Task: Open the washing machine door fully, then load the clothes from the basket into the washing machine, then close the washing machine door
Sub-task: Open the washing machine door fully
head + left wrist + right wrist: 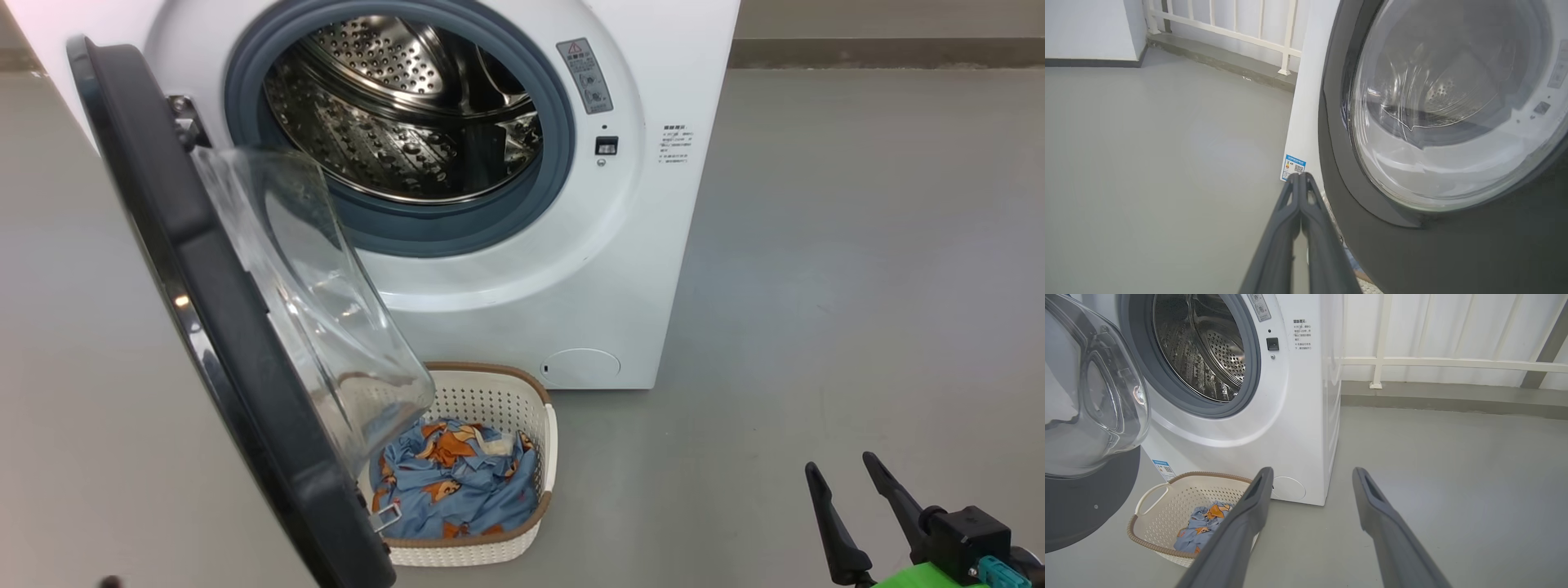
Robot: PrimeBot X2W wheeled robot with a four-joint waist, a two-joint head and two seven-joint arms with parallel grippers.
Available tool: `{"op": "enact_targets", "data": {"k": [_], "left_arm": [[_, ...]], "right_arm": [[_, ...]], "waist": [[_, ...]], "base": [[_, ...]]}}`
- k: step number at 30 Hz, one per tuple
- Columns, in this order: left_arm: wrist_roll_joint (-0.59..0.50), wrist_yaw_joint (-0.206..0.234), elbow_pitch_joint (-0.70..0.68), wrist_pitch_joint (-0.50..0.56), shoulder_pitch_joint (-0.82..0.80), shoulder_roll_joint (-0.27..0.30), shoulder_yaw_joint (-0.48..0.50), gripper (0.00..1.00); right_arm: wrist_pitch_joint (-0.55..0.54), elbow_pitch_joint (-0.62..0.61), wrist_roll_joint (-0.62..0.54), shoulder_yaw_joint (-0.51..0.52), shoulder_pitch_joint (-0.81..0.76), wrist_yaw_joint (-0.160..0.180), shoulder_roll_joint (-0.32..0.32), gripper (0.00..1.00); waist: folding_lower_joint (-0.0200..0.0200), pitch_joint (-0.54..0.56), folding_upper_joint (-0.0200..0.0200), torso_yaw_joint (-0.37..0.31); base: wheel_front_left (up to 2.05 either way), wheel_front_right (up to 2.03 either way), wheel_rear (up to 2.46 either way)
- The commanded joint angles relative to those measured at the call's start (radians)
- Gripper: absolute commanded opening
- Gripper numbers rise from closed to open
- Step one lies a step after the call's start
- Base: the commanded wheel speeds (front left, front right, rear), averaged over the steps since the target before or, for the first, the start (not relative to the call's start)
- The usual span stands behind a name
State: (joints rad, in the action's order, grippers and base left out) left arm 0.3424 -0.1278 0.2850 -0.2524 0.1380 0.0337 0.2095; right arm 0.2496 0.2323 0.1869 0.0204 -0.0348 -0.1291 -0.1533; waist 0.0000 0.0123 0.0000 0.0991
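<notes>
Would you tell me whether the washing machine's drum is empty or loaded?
Empty, as far as visible: the drum shows bare steel; the clothes lie in the basket.

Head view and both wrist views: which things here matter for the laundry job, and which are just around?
For the job:
washing machine
door, standing open
basket
clothes, lying in the basket

Just around:
white railing
grey floor

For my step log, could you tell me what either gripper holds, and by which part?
Nothing: the left gripper is shut empty beside the washing machine door; the right gripper is open and empty.
</notes>
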Motion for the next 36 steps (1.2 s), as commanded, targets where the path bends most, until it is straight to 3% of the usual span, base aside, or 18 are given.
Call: {"op": "enact_targets", "data": {"k": [1,8,16,20,24,31,36], "left_arm": [[0.029,-0.003,-0.038,-0.009,-0.042,0.017,0.067,0.0],[0.09,0.037,-0.187,-0.009,-0.075,0.017,0.138,0.0],[0.065,0.104,-0.505,-0.009,-0.098,0.017,0.046,0.0],[0.01,0.112,-0.732,-0.009,-0.118,0.017,-0.087,0.0],[-0.027,0.085,-0.834,-0.001,-0.109,0.017,-0.252,0.0],[-0.034,0.04,-0.886,0.135,-0.083,0.017,-0.512,0.0],[0.004,0.027,-0.811,0.233,-0.054,0.039,-0.596,0.0]], "right_arm": [[0.012,-0.022,0.0,-0.013,0.024,-0.002,-0.011,1.0],[0.012,-0.024,0.002,-0.003,0.017,-0.002,-0.007,1.0],[0.012,-0.024,0.002,0.002,0.009,-0.002,-0.007,1.0],[0.012,-0.024,0.002,0.002,0.008,-0.002,-0.003,1.0],[0.012,-0.024,0.004,0.004,0.004,-0.002,0.0,1.0],[0.012,-0.02,0.008,0.012,0.0,-0.002,0.005,1.0],[0.012,-0.02,0.008,0.02,-0.001,-0.002,0.009,1.0]], "waist": [[0.0,0.002,0.0,0.002],[0.0,0.007,0.0,0.017],[0.0,0.011,0.0,0.039],[0.0,0.013,0.0,0.05],[0.0,0.015,0.0,0.055],[0.0,0.014,0.0,0.06],[0.0,0.009,0.0,0.069]], "base": [[0.0,0.0,0.0],[0.0,0.0,0.0],[0.0,0.0,0.0],[0.0,0.0,0.0],[0.0,0.0,0.0],[0.0,0.0,0.0],[0.0,0.0,0.0]]}}
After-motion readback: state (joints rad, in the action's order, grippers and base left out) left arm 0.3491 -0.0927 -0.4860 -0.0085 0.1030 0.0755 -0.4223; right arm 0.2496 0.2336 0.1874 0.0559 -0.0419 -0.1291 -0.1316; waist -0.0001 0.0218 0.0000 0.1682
